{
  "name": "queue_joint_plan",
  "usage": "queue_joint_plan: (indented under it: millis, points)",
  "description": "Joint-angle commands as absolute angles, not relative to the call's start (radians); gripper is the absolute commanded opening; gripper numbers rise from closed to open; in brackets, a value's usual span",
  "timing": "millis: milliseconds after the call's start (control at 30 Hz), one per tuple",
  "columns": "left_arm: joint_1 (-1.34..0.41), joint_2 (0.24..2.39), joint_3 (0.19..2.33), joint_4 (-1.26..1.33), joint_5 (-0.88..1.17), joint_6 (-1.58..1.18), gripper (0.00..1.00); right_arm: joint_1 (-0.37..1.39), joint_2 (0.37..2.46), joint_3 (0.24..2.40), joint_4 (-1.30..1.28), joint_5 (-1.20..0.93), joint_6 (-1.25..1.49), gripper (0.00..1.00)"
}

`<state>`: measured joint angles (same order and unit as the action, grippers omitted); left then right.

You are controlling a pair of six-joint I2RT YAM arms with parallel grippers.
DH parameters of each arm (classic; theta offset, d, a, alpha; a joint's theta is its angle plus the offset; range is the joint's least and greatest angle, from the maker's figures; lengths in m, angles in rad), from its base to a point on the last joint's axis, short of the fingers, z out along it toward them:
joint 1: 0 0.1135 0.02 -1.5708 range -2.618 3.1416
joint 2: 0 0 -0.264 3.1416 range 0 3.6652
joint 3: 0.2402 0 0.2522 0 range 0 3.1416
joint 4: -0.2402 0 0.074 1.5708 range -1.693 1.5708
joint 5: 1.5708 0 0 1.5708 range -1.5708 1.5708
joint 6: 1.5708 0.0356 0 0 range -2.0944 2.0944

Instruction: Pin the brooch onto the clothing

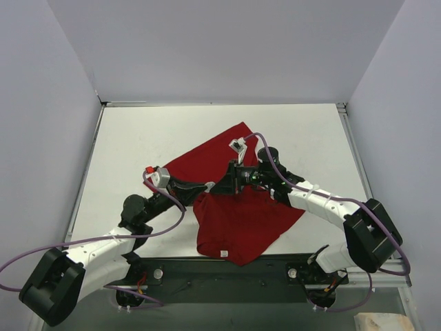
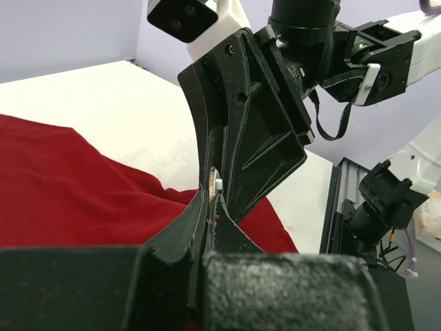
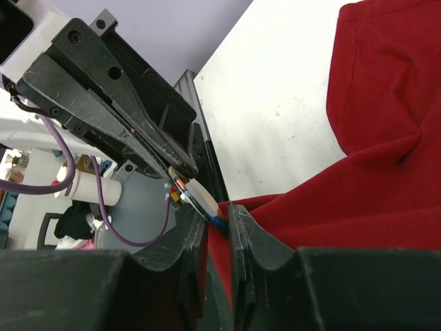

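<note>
The clothing [image 1: 238, 224] is a deep-red T-shirt lying rumpled on the white table, also in the left wrist view [image 2: 69, 186] and the right wrist view [image 3: 386, 138]. Both grippers meet tip to tip over its middle. My left gripper [image 1: 209, 186] [image 2: 212, 201] is shut on the brooch [image 3: 200, 196], a thin golden-orange disc with a blue edge, seen edge-on [image 2: 212, 178]. My right gripper [image 1: 222, 185] [image 3: 227, 207] holds the other end of the brooch. The brooch's lower edge is between the right fingertips. From above, the brooch shows as a small pale spot between the fingertips.
The white table [image 1: 138, 152] is walled on three sides. A metal rail [image 1: 355, 152] runs along its right edge. The shirt's small white label [image 1: 224, 253] lies near the front edge, close to the arms' dark base plate [image 1: 227, 276].
</note>
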<state>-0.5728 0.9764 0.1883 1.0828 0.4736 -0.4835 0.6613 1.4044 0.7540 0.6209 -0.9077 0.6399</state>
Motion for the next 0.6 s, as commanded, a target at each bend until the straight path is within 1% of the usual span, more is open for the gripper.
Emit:
queue_joint_plan:
  millis: [0,233,267,333,567]
  points:
    - [-0.638,0.96,0.27,1.022,0.575,-0.428,0.0,0.683,1.413,0.856,0.652,-0.856,0.657,0.12]
    - [-0.684,0.93,0.314,0.872,0.561,-0.333,0.0,0.681,1.411,0.879,0.601,-0.828,0.66,0.11]
    - [-0.689,0.924,0.319,0.858,0.558,-0.316,0.0,0.678,1.413,0.88,0.598,-0.821,0.666,0.08]
    - [-0.699,0.916,0.327,0.825,0.555,-0.299,0.0,0.676,1.413,0.876,0.607,-0.815,0.686,0.07]
    - [-0.722,0.9,0.319,0.813,0.554,-0.272,0.0,0.667,1.411,0.862,0.659,-0.799,0.739,0.04]
